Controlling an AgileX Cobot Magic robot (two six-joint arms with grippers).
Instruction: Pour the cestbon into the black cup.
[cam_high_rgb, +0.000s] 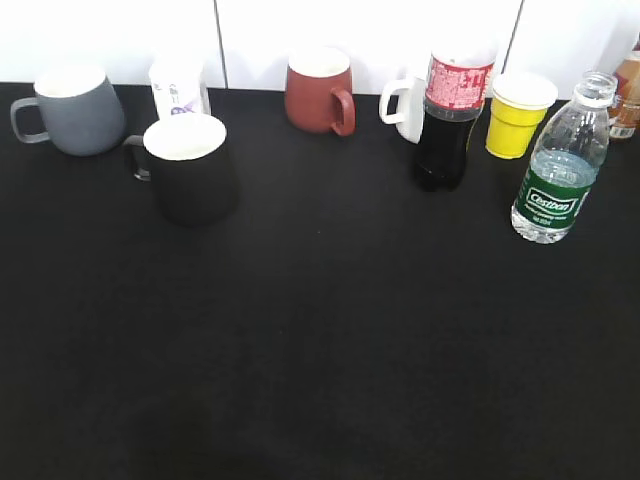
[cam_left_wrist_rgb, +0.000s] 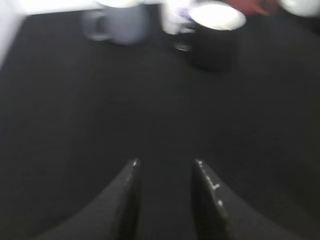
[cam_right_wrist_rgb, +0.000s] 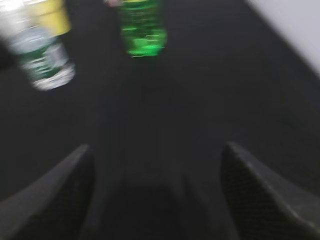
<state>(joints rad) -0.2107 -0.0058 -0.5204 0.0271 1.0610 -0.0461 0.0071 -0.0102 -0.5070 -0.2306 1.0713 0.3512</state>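
Note:
The cestbon (cam_high_rgb: 556, 170), a clear capless bottle with a green label, stands upright at the right of the black table. It also shows blurred at the upper left of the right wrist view (cam_right_wrist_rgb: 44, 59). The black cup (cam_high_rgb: 190, 167), white inside, stands at the left with its handle to the left, and it shows far ahead in the left wrist view (cam_left_wrist_rgb: 216, 36). My left gripper (cam_left_wrist_rgb: 165, 164) is open and empty, high over the table, well short of the cup. My right gripper (cam_right_wrist_rgb: 157, 150) is wide open and empty, well short of the bottle. Neither gripper shows in the exterior view.
Along the back stand a grey mug (cam_high_rgb: 75, 112), a small white bottle (cam_high_rgb: 178, 88), a red-brown mug (cam_high_rgb: 320, 93), a white mug (cam_high_rgb: 404, 106), a dark cola bottle (cam_high_rgb: 450, 125) and a yellow cup (cam_high_rgb: 518, 115). A green bottle (cam_right_wrist_rgb: 142, 27) stands ahead of the right gripper.

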